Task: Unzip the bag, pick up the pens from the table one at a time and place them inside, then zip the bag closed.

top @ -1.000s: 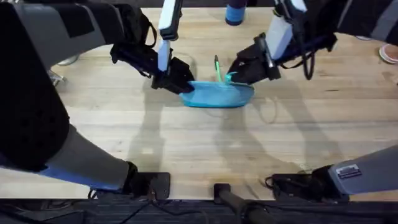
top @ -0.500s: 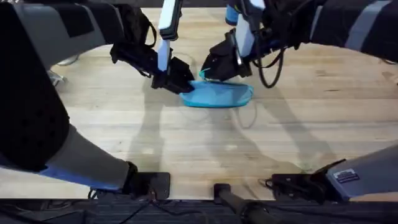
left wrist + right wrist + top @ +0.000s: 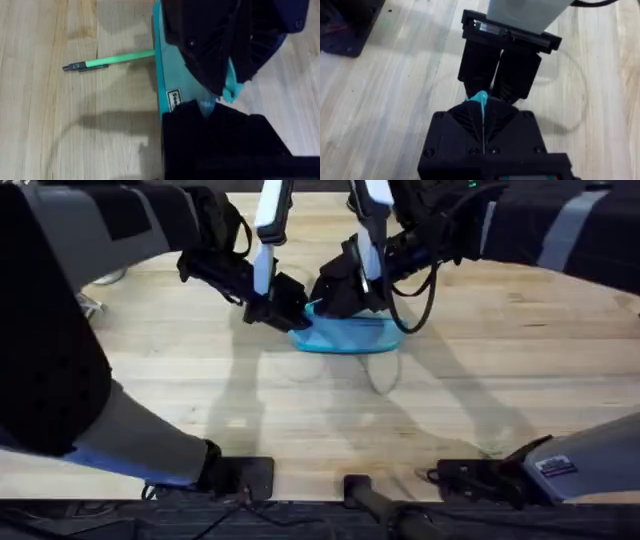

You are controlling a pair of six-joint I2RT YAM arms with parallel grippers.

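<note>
Right tool: the right tool (image 3: 482, 107) (image 3: 335, 295) had its black fingers pressed together on a small teal tab, judged to be the zipper pull, directly facing the left tool; in the overhead view it sat at the left end of the bag.
Left tool: the left tool (image 3: 290, 308) was clamped on the bag's left end, fingers closed over the fabric; the likely purpose was to anchor the pouch so that the zipper could run without dragging it along.
Bag: the light blue bag (image 3: 350, 335) was held up off the surface, mid-way across and toward the far side, pinned between the two tools; the left wrist view showed its teal edge (image 3: 167, 75) with a small label.
Zipper state: whether it stood open or shut could not be told, since the tools covered the top of the bag.
Pen: a green pen (image 3: 107, 61) with a dark cap lay on the surface beside the bag, one end meeting the bag's edge, not yet inside.
Surface: pale jointed wood (image 3: 300, 410), bare in front of the bag.
Count: two tools, one bag, one pen visible.
Step judged: working the zipper, one tool bracing, the other pulling.
</note>
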